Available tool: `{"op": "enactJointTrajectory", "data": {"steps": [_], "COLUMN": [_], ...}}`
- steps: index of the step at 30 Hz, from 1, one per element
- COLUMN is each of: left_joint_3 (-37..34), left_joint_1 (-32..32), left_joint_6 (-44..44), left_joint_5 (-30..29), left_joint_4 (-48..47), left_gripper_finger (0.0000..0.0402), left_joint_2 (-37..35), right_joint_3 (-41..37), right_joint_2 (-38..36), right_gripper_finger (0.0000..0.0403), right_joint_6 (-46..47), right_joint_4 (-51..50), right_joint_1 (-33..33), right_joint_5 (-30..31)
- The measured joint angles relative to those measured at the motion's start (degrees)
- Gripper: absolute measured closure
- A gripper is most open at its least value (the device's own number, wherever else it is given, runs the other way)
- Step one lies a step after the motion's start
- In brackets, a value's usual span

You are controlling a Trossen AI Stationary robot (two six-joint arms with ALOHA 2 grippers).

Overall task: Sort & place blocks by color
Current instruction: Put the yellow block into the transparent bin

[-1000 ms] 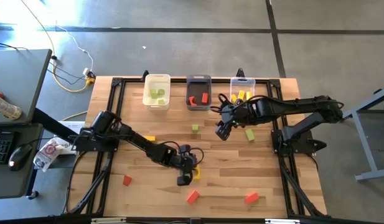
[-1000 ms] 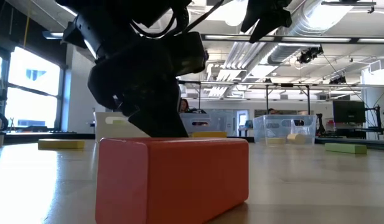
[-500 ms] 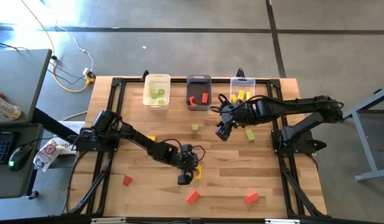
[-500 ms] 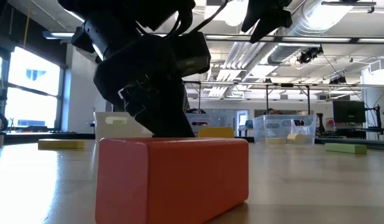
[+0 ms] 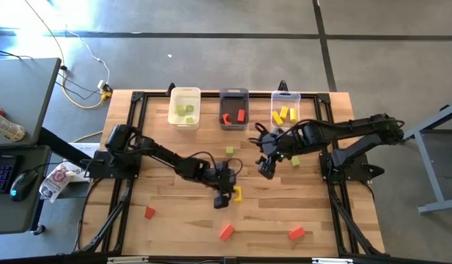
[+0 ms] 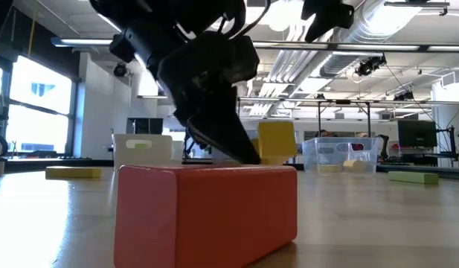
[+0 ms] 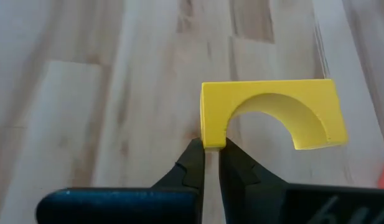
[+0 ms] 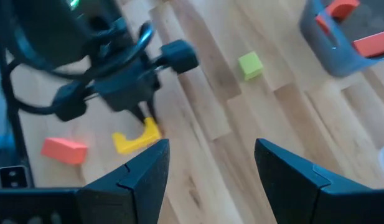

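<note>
A yellow arch-shaped block [image 7: 269,112] is near the table's middle, with my left gripper [image 5: 226,196] shut on it; it also shows in the high view [image 5: 238,194] and the low view [image 6: 276,141]. My right gripper [image 5: 266,170] hangs open above the table, right of it, holding nothing. Loose on the table are a green cube [image 5: 230,151], a green block [image 5: 294,159] and three red blocks [image 5: 149,213], [image 5: 226,232], [image 5: 296,233]. The red block at the near edge fills the low view [image 6: 207,212]. My left gripper pinches one leg of the yellow arch, at its end [image 7: 213,142], between the tips of its two fingers [image 7: 195,163]. The fingers slant down from the table's left. The arch juts out past the fingertips; the red block hides its underside in the low view.
Three bins stand in a row at the far edge: a white one [image 5: 184,95] with green blocks, a dark grey one [image 5: 234,94] with red blocks, a clear one [image 5: 285,97] with yellow blocks. Wood with a green cube on it lies between the arms and the bins.
My left gripper has gone toward the table's right and a little toward the far edge, rising slightly, and has carried the yellow arch along. In the low view the arch now stands taller and higher than before. My right gripper has drifted toward the near edge.
</note>
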Motion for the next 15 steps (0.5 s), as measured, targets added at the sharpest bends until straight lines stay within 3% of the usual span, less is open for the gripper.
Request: {"op": "enactJointTrajectory", "data": {"steps": [15], "left_joint_3": [0.0], "left_joint_1": [5.0], "left_joint_6": [8.9], "left_joint_5": [-4.8], "left_joint_4": [7.6], "left_gripper_finger": [0.0397], "left_joint_2": [-5.8], "right_joint_3": [0.0], "right_joint_2": [0.0], "right_gripper_finger": [0.0178], "right_joint_6": [11.5], "right_joint_4": [1.1], "right_joint_1": [1.3], "right_joint_5": [-6.3]}}
